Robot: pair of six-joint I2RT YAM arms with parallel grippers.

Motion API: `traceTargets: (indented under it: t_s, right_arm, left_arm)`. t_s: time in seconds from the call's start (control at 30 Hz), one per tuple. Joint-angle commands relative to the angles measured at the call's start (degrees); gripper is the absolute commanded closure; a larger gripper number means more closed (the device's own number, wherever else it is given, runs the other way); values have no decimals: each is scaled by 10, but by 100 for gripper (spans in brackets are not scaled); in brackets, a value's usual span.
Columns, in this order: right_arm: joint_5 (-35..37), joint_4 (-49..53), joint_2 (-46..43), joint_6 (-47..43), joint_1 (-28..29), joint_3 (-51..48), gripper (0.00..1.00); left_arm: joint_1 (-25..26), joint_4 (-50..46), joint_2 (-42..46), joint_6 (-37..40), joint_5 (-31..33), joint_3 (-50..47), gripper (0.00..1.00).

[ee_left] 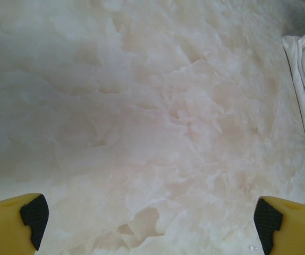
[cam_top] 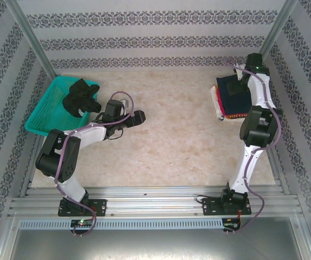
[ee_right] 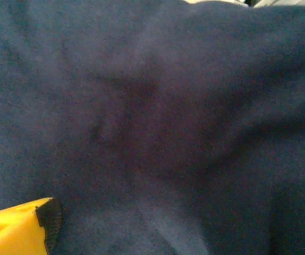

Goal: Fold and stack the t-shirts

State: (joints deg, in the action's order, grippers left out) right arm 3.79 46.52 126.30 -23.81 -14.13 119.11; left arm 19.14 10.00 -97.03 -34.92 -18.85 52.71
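Hanging wide open with the left gripper (ee_left: 152, 226) above bare counter (ee_left: 142, 106), black t-shirt (cam_top: 81, 95) behind it in the teal basket (cam_top: 40, 116). Open too at the right gripper (cam_top: 241, 80), navy t-shirt (ee_right: 163, 117) directly beneath, lying atop the red t-shirt (cam_top: 234, 115).

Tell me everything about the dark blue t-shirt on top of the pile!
The dark blue t-shirt is soft, fuzzy-looking cloth, folded into a roughly square shape. It lies flat on top of the pile of folded clothes at the far right of the table, beside the right arm. Close up, its surface shows gentle creases and dents. A yellow finger with a black pad sits right at the cloth; whether it touches, I cannot tell.
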Motion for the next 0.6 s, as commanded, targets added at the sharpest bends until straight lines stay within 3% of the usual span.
traceTargets:
  t_s: [0.0,0.13,0.27,0.4,0.57]
  right_arm:
    - [46,-40,-76,28,-5,-28,10]
    - [43,-84,-144,65,-2,-100,10]
    - [-18,-118,-183,133,3,-167,11]
    - [-103,-174,-182,207,5,-240,11]
    - [-117,-184,-138,251,1,-259,10]
  left_arm:
    - [6,28,13,12,5,-3,0]
    - [6,33,10,10,3,-2,0]
    - [7,41,0,7,0,2,0]
    - [11,45,-13,6,-9,14,0]
    - [15,44,-12,8,-13,19,0]
